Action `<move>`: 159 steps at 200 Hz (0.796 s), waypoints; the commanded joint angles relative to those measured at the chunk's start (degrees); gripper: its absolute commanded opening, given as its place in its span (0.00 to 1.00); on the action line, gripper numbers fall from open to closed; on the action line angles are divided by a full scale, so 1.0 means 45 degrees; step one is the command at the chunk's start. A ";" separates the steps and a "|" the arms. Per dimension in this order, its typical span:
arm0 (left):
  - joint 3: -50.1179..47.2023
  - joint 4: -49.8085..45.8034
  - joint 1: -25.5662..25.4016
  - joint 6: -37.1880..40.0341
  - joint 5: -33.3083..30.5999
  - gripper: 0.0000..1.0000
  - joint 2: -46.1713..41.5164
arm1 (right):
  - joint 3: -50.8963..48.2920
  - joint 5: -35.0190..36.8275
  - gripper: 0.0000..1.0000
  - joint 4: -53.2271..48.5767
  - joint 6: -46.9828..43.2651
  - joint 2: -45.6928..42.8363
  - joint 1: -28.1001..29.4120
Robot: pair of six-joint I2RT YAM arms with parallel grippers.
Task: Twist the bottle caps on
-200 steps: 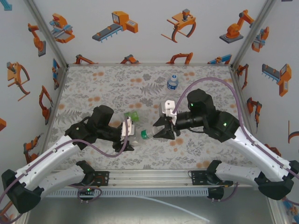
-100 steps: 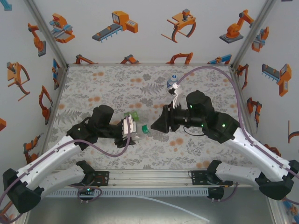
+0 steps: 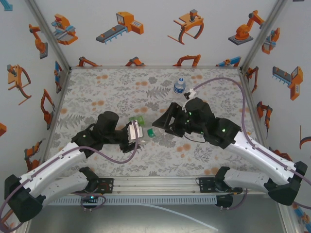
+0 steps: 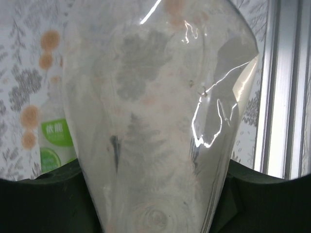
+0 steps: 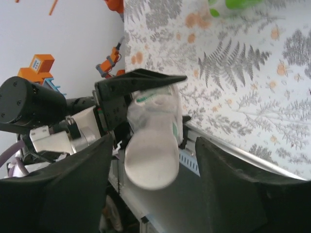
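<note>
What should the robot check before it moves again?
1. Left gripper shut on the clear bottle: ok.
2. Right gripper open with nothing in it: ok.
3. Green cap close to the right gripper: ok.
4. Green cap screwed onto the clear bottle: cannot tell.
5. Blue-label bottle upright and apart from both arms: ok.

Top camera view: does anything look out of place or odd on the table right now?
A small green round plastic cap sits on the neck of the clear plastic bottle, above the fern-patterned table. The clear plastic bottle clamped in the jaws of the left gripper is held sideways, and its wall looks dented.
</note>
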 commanded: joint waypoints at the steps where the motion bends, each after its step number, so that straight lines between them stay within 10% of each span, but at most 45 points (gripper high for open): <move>1: 0.0574 0.1021 -0.0080 0.0271 0.1077 0.00 -0.0007 | 0.1245 0.0304 0.71 -0.0199 -0.3869 -0.0041 0.0060; 112: 0.1089 -0.0100 -0.0196 0.0133 0.2428 0.00 0.0332 | 0.3012 -0.5192 0.66 -0.2071 -1.6981 -0.0364 0.0049; 159: 0.1226 -0.0389 -0.0315 0.0094 0.2494 0.00 0.0332 | 0.2742 -0.6122 0.65 -0.2648 -1.9494 -0.0363 0.0070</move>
